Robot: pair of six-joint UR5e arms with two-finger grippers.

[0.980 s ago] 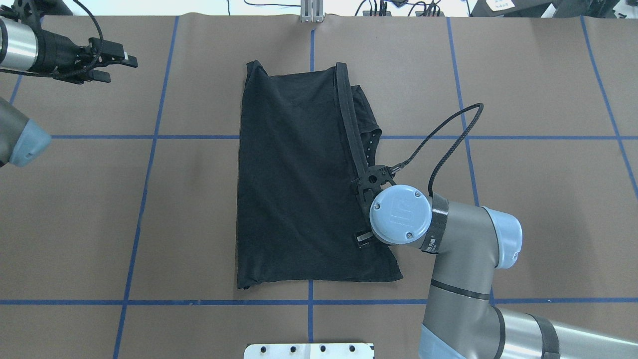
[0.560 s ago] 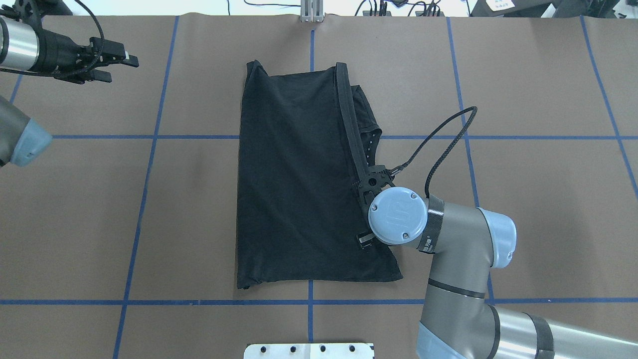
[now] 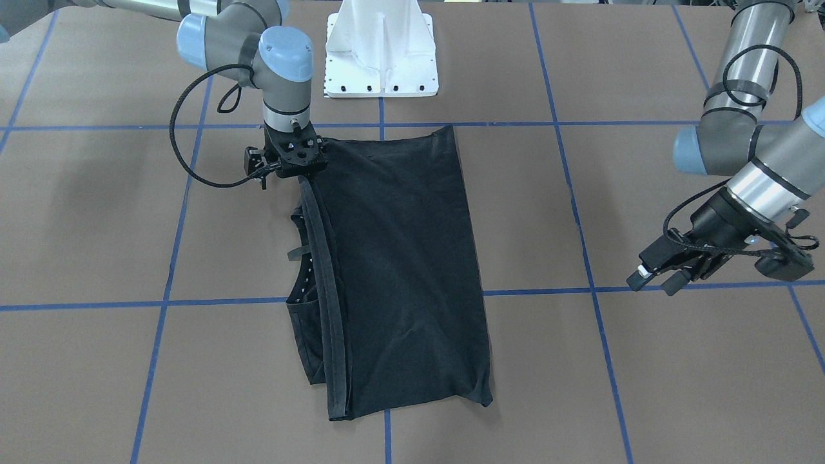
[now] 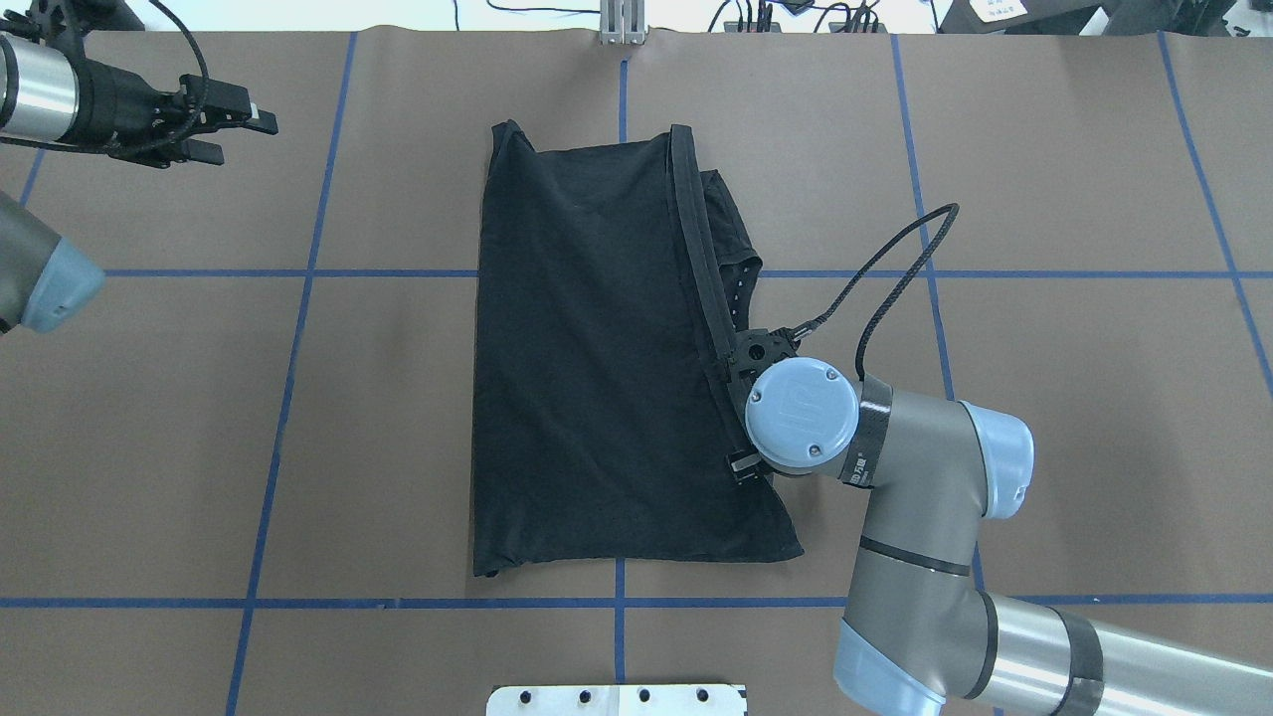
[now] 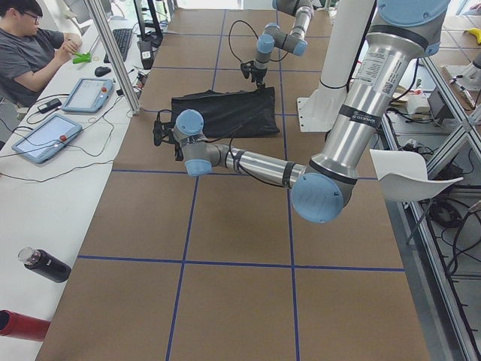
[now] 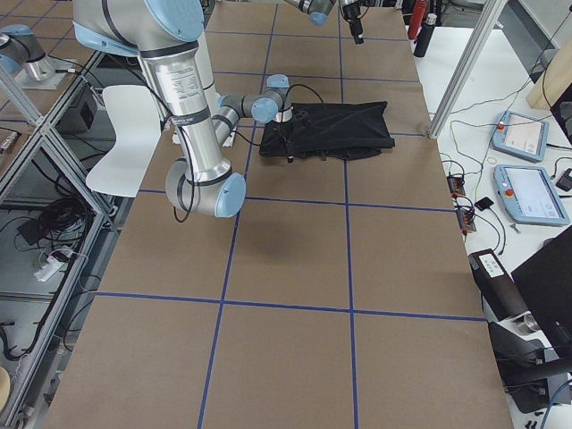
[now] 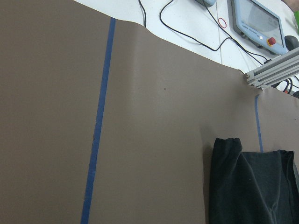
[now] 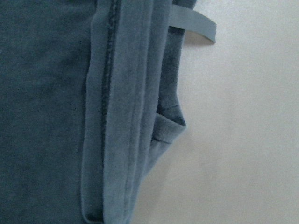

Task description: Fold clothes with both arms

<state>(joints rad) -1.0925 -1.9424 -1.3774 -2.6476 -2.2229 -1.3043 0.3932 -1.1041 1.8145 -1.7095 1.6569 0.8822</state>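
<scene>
Now right pincer [image 3: 298,169] nudged forward along T-shirt [image 3: 399,258] edge.

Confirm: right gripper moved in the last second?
Yes, slightly: the right gripper edged up the overhead view, nearer the cross-table blue tape line above it.

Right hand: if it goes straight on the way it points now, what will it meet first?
The right hand points straight down, so it would probably meet the folded edge of the black T-shirt first, then the table. Its height above the cloth is unclear.
</scene>
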